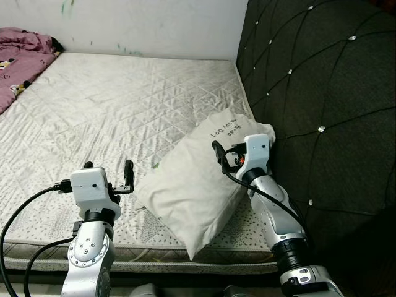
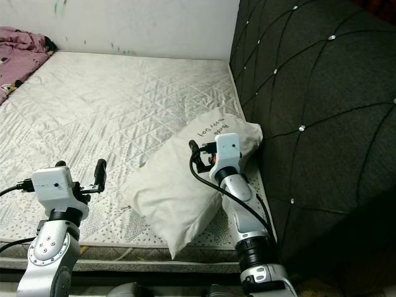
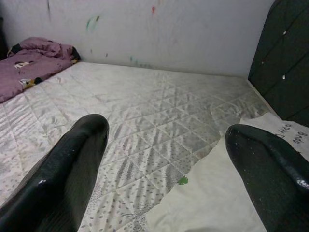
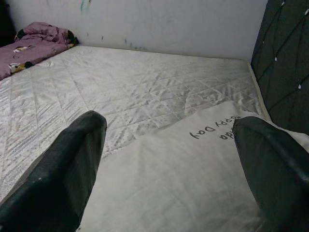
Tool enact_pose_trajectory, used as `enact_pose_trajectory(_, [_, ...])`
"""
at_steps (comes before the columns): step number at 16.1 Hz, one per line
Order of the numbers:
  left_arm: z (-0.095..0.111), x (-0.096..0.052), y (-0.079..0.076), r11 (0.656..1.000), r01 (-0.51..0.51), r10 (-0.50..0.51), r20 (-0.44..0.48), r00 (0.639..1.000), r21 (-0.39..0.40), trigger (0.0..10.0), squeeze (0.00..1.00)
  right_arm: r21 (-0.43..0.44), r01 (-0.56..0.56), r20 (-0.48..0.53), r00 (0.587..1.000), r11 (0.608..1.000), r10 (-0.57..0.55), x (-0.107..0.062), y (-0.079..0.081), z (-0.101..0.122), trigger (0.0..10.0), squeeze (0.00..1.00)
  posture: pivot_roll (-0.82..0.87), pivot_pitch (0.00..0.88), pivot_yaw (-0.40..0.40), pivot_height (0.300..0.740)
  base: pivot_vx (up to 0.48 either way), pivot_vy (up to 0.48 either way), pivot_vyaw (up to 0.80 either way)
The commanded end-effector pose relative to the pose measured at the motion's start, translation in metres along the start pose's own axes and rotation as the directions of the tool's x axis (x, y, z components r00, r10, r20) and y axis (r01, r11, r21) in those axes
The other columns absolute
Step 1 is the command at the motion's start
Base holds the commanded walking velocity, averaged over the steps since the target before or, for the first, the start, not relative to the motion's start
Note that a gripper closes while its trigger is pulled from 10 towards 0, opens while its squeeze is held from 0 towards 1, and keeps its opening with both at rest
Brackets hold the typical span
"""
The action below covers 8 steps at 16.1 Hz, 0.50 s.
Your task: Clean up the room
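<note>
A white pillow [image 1: 195,185] with dark lettering lies tilted at the near right of the quilted mattress [image 1: 111,105], its far corner against the headboard. My right gripper [image 1: 224,156] hovers open just over the pillow's upper part; in the right wrist view the pillow [image 4: 193,179] spreads between the two fingers [image 4: 67,174]. My left gripper [image 1: 109,168] is open over the mattress, just left of the pillow's near edge. In the left wrist view the pillow's edge [image 3: 217,198] lies under one of its fingers [image 3: 270,169]. Neither gripper holds anything.
A dark tufted headboard [image 1: 322,93] rises along the bed's right side. A crumpled purple blanket [image 1: 18,59] lies at the far left corner. A marked white wall [image 1: 148,25] bounds the far side. The mattress's front edge [image 1: 161,263] runs close to my arms.
</note>
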State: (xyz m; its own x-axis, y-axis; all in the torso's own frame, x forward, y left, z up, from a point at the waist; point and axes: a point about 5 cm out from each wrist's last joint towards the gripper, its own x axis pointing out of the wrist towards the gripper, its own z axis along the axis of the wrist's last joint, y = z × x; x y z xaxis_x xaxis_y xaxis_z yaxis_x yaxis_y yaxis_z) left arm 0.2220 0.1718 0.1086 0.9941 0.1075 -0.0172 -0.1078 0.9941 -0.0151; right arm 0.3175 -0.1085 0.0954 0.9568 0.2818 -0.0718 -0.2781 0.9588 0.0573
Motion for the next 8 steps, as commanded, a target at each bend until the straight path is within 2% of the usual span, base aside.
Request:
enact_pose_trajectory(1, [0.0018, 0.0017, -0.0003, 1.0, -0.002, 0.002, 0.0, 1.0, -0.005, 10.0, 0.0, -0.001, 0.002, 0.002, 1.0, 1.0, -0.002, 0.0014, -0.0009, 0.0033, 10.0, 0.0, -0.03, 0.0, -0.026, 0.736, 0.0, 0.0, 0.0])
enact_pose_trajectory(8, [0.0013, 0.0037, -0.0021, 1.0, 0.012, -0.012, -0.003, 1.0, -0.005, 10.0, 0.0, -0.001, -0.006, 0.0, 1.0, 1.0, 0.006, 0.0017, 0.0005, 0.0026, 10.0, 0.0, -0.03, 0.0, -0.026, 0.666, 0.0, 0.0, 0.0])
